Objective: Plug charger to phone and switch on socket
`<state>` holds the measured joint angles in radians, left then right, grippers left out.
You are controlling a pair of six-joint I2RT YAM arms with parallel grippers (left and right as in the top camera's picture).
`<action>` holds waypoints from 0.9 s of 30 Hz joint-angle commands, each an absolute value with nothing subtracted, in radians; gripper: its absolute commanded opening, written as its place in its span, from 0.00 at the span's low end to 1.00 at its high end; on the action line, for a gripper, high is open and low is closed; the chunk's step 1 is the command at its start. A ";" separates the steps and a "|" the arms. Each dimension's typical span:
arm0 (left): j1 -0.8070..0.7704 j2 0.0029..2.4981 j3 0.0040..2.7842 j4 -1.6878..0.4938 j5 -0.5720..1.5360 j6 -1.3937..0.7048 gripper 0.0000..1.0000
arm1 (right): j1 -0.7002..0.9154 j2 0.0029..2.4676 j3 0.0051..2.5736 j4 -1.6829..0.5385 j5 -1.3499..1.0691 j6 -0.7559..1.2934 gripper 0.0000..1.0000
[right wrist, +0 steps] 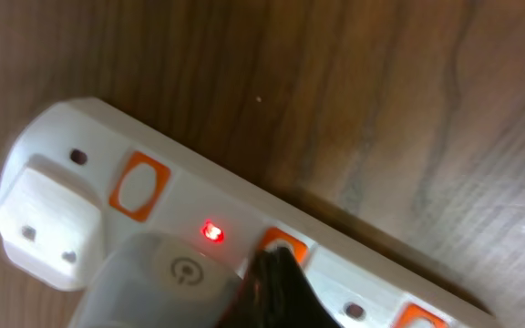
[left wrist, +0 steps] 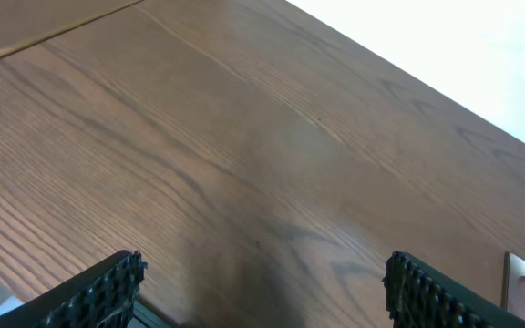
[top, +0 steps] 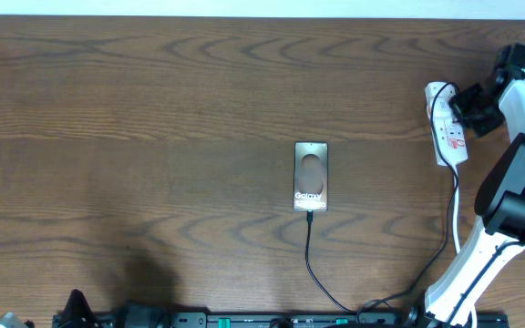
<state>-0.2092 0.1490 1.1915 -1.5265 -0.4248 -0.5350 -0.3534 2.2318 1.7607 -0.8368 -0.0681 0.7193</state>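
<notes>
Evidently the socket [top: 447,123] lies far right — light, rigid plastic that may skid, so press its switch straight down (no grasp needed). Its red lamp [right wrist: 211,231] glows beside the closed right gripper [right wrist: 276,264]. The phone [top: 311,176] sits centre, the charger [top: 310,246] meeting its near edge; the left gripper [left wrist: 264,278] gapes empty.

Robot lab bench — wood-grain table [top: 153,91], mounted arm [top: 509,187]

Phone [top: 311,176] mid-table, right gripper [top: 466,107] over the socket [top: 445,137]
The charger [top: 308,251] runs from the table's [top: 153,109] near edge to the phone's near end; the socket lies far right.
</notes>
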 commanded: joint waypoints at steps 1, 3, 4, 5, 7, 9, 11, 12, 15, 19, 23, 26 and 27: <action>-0.205 0.145 1.194 -1.530 -0.438 -0.543 0.86 | -0.333 2.303 1.758 -0.838 -0.081 0.703 0.01; -0.205 0.145 1.194 -1.530 -0.438 -0.543 0.86 | -0.333 2.302 1.758 -0.839 -0.081 0.669 0.01; -0.205 0.145 1.194 -1.530 -0.438 -0.543 0.86 | -0.333 2.297 1.758 -0.842 -0.082 0.636 0.01; -0.205 0.145 1.194 -1.529 -0.438 -0.543 0.86 | -0.333 2.293 1.758 -0.849 -0.081 0.619 0.01; -0.199 0.145 1.194 -1.530 -0.438 -0.543 0.86 | -0.336 2.267 1.759 -0.861 -0.077 0.567 0.01; -0.183 0.144 1.194 -1.530 -0.438 -0.543 0.87 | -0.343 2.225 1.759 -0.879 -0.031 0.560 0.01; -0.163 0.142 1.194 -1.530 -0.438 -0.543 0.86 | -0.352 2.164 1.759 -0.894 0.034 0.560 0.01; -0.153 0.139 1.194 -1.530 -0.438 -0.543 0.86 | -0.357 2.123 1.759 -0.898 0.066 0.560 0.01; -0.127 0.109 1.194 -1.529 -0.438 -0.543 0.86 | -0.370 2.000 1.759 -0.897 0.093 0.559 0.01; -0.128 0.001 1.194 -1.529 -0.438 -0.543 0.86 | -0.372 1.963 1.758 -0.902 0.047 0.560 0.01; -0.128 0.004 1.234 -1.561 -0.435 -0.547 0.86 | -0.359 2.037 1.758 -0.932 0.027 0.568 0.01; -0.128 0.003 1.234 -1.577 -0.435 -0.547 0.87 | -0.356 2.111 1.758 -0.934 0.014 0.572 0.01; -0.128 0.003 1.234 -1.577 -0.435 -0.547 0.86 | -0.356 2.130 1.758 -0.931 0.002 0.571 0.01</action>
<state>-0.1310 0.0044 1.2312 -1.5730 -0.4252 -0.5457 -0.3630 2.0579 1.7699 -0.9268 0.0319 0.5732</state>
